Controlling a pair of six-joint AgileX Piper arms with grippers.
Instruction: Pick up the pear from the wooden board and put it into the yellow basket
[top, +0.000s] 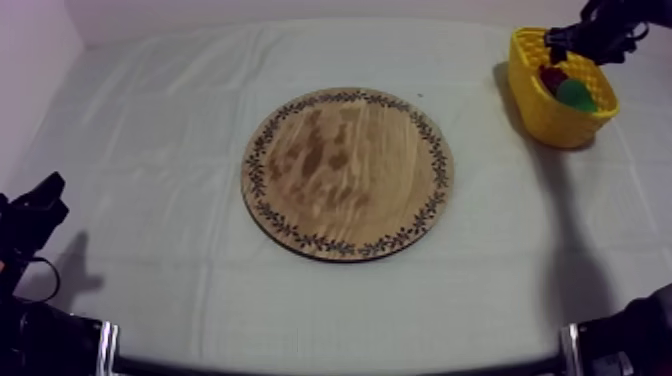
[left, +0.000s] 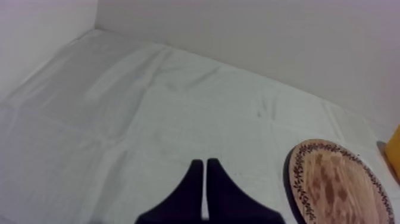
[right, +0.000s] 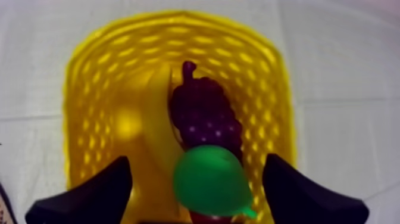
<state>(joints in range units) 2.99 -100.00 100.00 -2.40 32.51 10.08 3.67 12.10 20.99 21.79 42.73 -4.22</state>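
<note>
Our right arm is stretched out over the yellow basket (top: 560, 125), with the right gripper (top: 585, 40) poised directly above the basket's opening and pointing down into it. Its two black fingers (right: 95, 196) stand wide apart, one toward each side wall of the basket, gripping nothing.

And there's the pear (right: 211, 179), green, inside the basket. It lies between those spread fingers and touches neither, as far as we can see (it rests on top of the other fruit). Under it we count one bunch of grapes (right: 202, 116), dark purple, and beside that one banana (right: 156, 128) along the basket's wall. With a red one partly hidden under the pear, that makes at least four pieces of fruit in one basket.

Our left arm sits low, well apart from the basket. The left gripper (left: 205, 165) has its fingers pressed together in a narrow wedge, nothing in them, and hovers over the cloth (left: 119, 119). One round wooden board (top: 347, 172) lies flat between the basket and that left gripper, touching neither.
</note>
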